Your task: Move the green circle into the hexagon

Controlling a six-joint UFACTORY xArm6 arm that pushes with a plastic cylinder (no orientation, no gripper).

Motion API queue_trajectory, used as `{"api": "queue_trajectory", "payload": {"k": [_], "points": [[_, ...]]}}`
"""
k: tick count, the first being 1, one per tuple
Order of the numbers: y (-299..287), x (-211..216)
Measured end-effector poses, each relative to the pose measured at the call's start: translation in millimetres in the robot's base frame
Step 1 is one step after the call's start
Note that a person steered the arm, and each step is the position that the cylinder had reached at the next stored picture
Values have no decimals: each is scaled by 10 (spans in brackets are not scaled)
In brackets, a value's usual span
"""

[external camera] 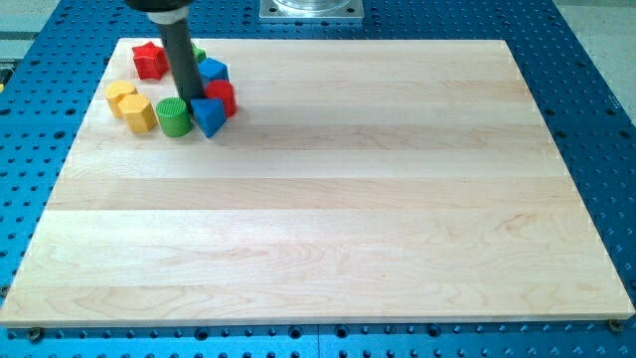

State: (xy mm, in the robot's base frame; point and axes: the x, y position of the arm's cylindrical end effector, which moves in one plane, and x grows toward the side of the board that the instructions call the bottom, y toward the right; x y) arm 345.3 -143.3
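Green circle (173, 117) already touches the yellow hexagon (140, 113) at its 9 o'clock; my tip (189, 100), a plain rod with no claw, stands at its 1 o'clock; little remains.

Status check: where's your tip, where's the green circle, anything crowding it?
My tip down just right of the green circle. Yellow hexagon directly on the circle's left, apparently touching. Blue block close on my tip's right, red block behind it.

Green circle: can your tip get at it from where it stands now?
Probably yes. My tip stands right at the green circle, on its right edge, squeezed between it and the blue block. The yellow hexagon lies just past its left side.
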Motion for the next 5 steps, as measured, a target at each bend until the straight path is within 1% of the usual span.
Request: {"api": "queue_trajectory", "payload": {"k": [1, 2, 3, 4, 5], "points": [[490, 268], [854, 469], [274, 219], [-337, 131], [-339, 469]]}}
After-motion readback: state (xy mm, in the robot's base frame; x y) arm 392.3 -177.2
